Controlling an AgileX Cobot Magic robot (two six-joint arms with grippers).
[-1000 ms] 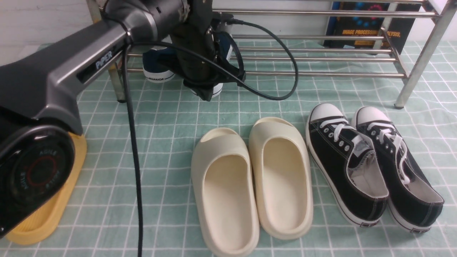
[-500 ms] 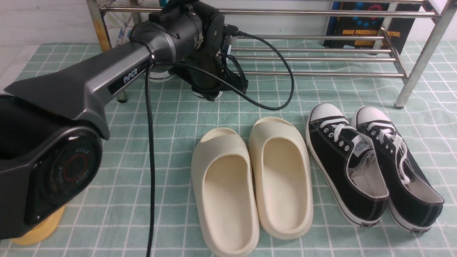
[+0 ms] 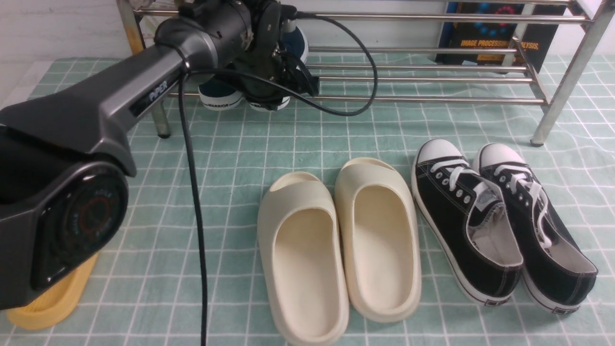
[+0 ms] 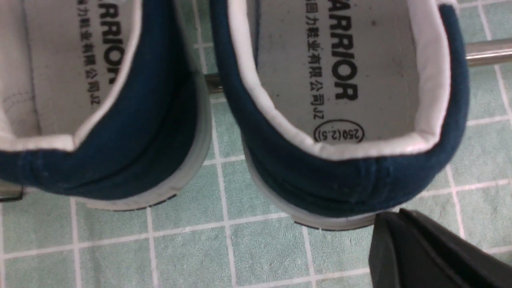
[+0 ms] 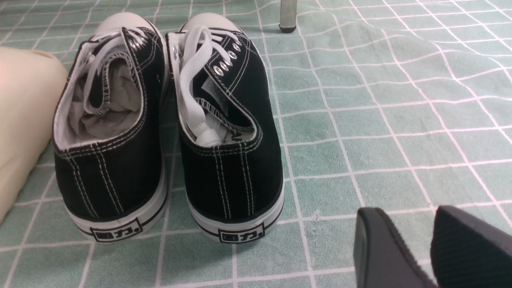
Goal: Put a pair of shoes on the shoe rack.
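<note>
Upper left, front view: the pair of shoes point(image 3: 218, 93) rests on the shoe rack point(image 3: 432, 100); my left jaws, pressed together and empty, should back straight off the heels without snagging.

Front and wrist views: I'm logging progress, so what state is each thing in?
navy slip-on pair: on low bars of the shoe rack, heels overhanging
left claw: shut, empty
right claw: open, empty
cream slides: side by side on the cloth
black lace-up sneakers: on the cloth, laced
</note>
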